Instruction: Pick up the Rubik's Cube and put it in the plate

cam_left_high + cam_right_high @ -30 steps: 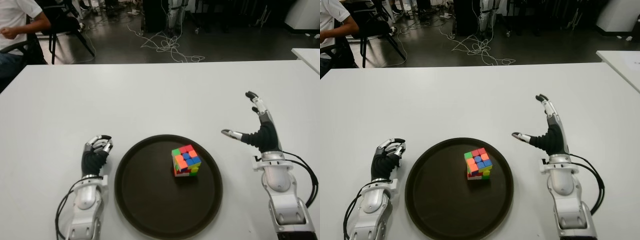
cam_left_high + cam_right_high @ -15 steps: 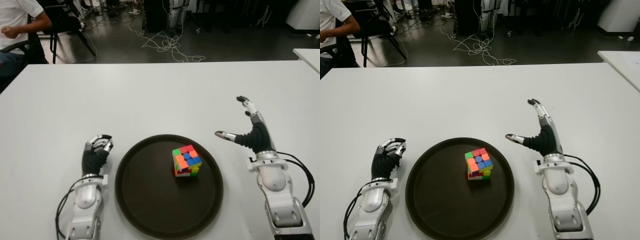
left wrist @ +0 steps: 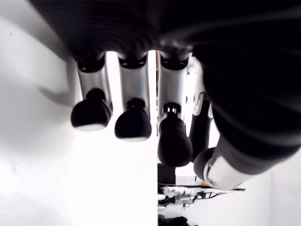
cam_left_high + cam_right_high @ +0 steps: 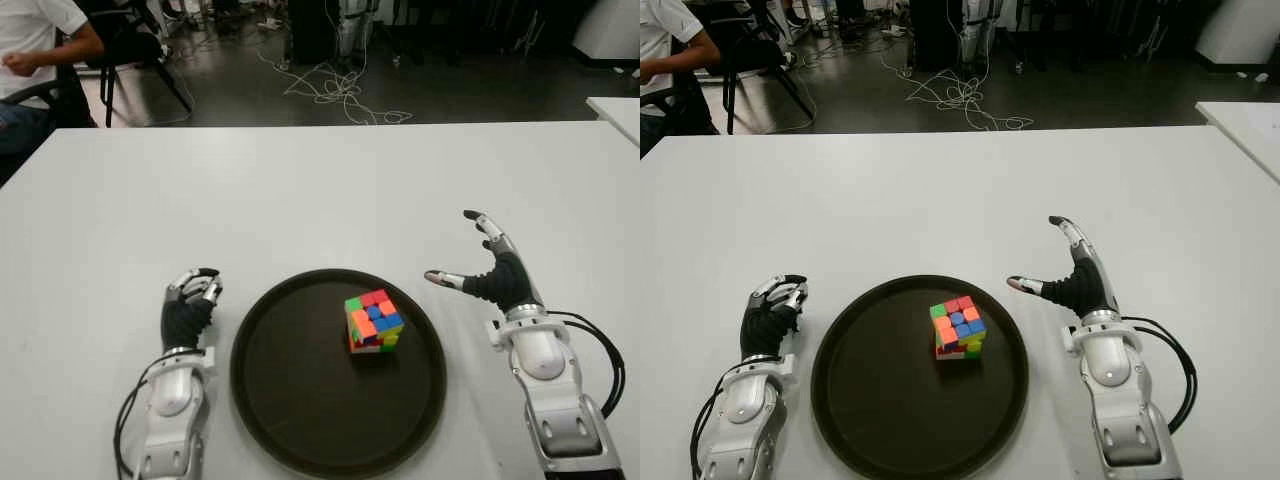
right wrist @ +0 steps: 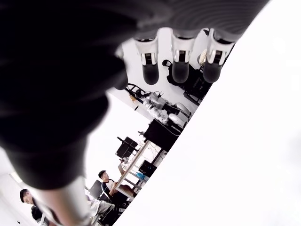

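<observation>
Cube in plate, prob flat

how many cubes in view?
1. The Rubik's Cube sits in the dark plate, right of its middle. Neither the left hand nor the right hand holds another.

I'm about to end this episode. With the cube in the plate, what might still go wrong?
The open right robot hand hangs just off the plate rim; a sideways sweep may nudge it. The Rubik's Cube looks twisted, layers misaligned, so a jolt might topple it. The left robot hand, curled, shows left of the plate.
</observation>
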### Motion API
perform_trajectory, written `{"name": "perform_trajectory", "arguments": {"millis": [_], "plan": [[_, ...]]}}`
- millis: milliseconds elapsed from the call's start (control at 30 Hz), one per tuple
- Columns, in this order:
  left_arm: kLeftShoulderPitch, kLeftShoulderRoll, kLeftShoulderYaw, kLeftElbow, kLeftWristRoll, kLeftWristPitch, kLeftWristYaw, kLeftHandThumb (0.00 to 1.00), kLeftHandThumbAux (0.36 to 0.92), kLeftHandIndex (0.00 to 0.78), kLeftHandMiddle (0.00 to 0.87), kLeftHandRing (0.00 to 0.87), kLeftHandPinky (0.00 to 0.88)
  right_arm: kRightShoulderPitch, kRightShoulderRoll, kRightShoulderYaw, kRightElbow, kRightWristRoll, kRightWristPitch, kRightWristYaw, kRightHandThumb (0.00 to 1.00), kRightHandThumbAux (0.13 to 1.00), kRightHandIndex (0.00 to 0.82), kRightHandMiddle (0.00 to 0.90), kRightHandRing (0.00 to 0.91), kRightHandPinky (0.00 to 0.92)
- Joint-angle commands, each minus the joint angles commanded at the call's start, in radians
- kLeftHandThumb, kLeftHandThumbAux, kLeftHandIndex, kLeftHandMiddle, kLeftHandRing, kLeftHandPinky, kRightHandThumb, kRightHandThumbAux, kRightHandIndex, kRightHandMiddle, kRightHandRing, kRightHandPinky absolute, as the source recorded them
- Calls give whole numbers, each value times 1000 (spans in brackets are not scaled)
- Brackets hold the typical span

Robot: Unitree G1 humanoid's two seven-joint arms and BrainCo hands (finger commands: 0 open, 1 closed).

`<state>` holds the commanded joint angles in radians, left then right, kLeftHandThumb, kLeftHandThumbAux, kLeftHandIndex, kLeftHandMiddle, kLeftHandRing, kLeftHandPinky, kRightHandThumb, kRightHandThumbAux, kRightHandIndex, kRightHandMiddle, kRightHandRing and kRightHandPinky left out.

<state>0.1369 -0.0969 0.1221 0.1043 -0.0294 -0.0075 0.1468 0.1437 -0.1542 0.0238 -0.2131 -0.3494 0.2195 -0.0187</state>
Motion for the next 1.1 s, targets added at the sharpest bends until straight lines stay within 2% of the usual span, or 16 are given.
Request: {"name": "perform_trajectory", "arguments": {"millis": [267, 367, 533, 667, 767, 900, 1100], "plan": [[1, -2, 0, -1, -6, -13, -2, 709, 706, 444, 789, 817, 819, -7, 16, -10, 40, 10, -31, -47, 0, 851, 15, 61, 71, 58], [4, -5, -3, -6, -1, -16, 2, 709, 706, 444, 791, 818, 819, -19, 59, -36, 69, 24, -65, -127, 0, 869, 75, 125, 122, 113], [6, -4, -4, -11, 1, -14, 2, 709, 706, 444, 790, 817, 818, -41, 92, -54, 110, 51, -107, -218, 16, 882, 133, 181, 176, 166], [11, -4, -5, -20, 2, -9, 1, 709, 706, 444, 787, 815, 816, -64, 112, -76, 153, 123, -151, -258, 27, 883, 145, 193, 197, 205], [11, 0, -8, -18, 5, -13, -3, 708, 707, 443, 784, 812, 813, -94, 140, -118, 209, 234, -198, -260, 46, 895, 158, 206, 217, 257], [11, 0, -10, -19, 8, -11, -2, 708, 707, 443, 783, 811, 813, -113, 162, -151, 250, 286, -236, -258, 81, 923, 188, 261, 282, 344], [13, -5, -9, -25, 4, -8, 1, 707, 707, 443, 784, 811, 812, -140, 170, -176, 296, 296, -247, -270, 101, 926, 381, 457, 483, 510]]}}
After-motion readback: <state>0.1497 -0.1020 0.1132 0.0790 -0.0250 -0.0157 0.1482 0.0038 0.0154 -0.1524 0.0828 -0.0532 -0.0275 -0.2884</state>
